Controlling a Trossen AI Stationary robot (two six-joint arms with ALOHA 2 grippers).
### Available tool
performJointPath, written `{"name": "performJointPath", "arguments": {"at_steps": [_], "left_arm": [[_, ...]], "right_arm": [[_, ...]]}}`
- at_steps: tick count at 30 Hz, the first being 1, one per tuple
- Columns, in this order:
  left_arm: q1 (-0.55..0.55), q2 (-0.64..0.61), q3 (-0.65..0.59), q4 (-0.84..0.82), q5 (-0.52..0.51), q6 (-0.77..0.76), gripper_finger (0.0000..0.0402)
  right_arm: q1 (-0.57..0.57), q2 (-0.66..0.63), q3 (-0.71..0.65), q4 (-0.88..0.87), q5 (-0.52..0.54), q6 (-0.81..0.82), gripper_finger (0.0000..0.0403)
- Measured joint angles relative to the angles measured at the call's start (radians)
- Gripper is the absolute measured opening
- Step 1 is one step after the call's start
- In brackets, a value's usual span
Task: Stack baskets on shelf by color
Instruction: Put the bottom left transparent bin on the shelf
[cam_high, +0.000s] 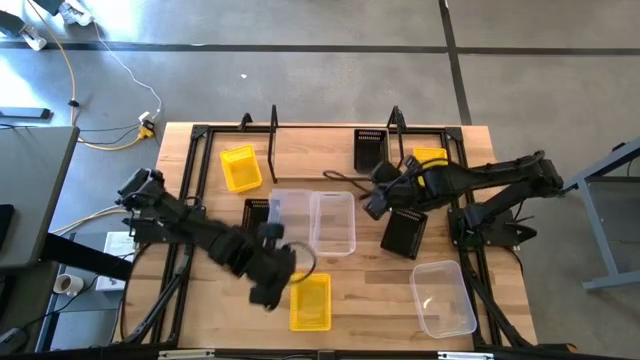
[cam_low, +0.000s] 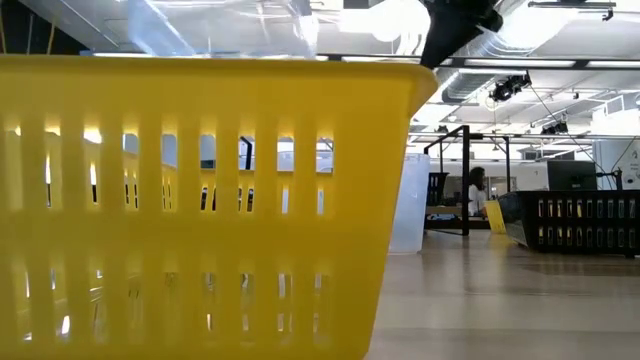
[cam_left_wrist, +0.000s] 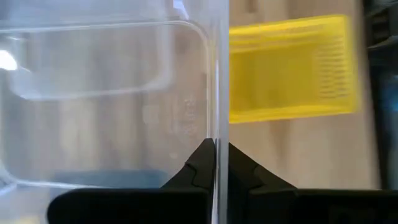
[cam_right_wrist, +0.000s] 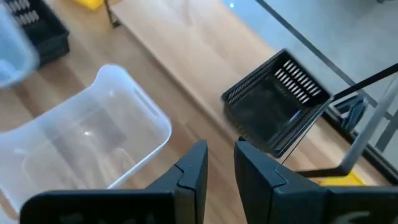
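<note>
Left gripper (cam_left_wrist: 214, 163) pinching wall of clear basket (cam_left_wrist: 106, 93); shelf (cam_high: 320, 150) lies ahead, beyond it. Right gripper (cam_right_wrist: 221, 163) slightly spread, empty, just short of black basket (cam_right_wrist: 277, 102) on shelf.

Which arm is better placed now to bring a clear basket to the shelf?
Probably left: the left gripper is already shut on the wall of a clear basket. The right gripper is open, holding nothing.

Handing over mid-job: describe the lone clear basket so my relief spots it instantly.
On the wooden table, go to the right arm's side, the corner farthest from the shelf. The clear basket sits there alone, open side up; the other two clear baskets are side by side mid-table, one clamped in the left gripper.
</note>
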Motion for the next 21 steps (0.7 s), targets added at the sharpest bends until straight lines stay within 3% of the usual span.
{"name": "performJointPath", "arguments": {"at_steps": [11, 21], "left_arm": [[0.319, -0.001, 0.000, 0.007, -0.002, 0.386, 0.0000], [0.549, -0.002, 0.000, 0.041, 0.018, 0.568, 0.0000]], "right_arm": [[-0.109, 0.000, 0.085, -0.058, 0.091, -0.018, 0.0067], [-0.200, 0.000, 0.095, -0.057, 0.086, -0.018, 0.0067]]}}
